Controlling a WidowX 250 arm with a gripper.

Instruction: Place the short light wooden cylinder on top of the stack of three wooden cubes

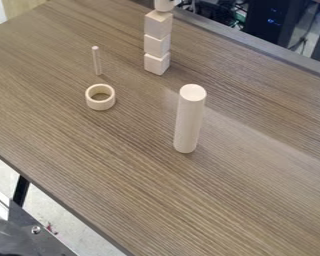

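The wooden table (256,200) carries everything, its broad flat top giving each piece a level footing. The biggest piece by bulk seems to be the tall cylinder (189,120), upright on one flat end around the middle of the table's width; that flat end is presumably what lets it stand unpropped, though its narrow base would make it easy to tip.

Toward the table's far long edge rises a stack of three cubes: the top cube (158,24), the middle cube (156,45) and the bottom cube (156,64). They sit face on face, roughly in line — an arrangement that keeps the weight over the bottom one. A pale rounded piece (165,5) is above the top cube, apparently resting on it, at the upper edge of the view.

The ring (100,104) lies flat, opening upward, to the left of the tall cylinder and nearer the table's upper-left end; lying on its rim, it is unlikely to roll. Just beyond it, on the side toward the far long edge, the thin dowel (96,61) stands on its end, apart from the ring and likely the easiest to knock over.

As for the claw — it is partly apart, but whether it is clamped on anything, I cannot tell.
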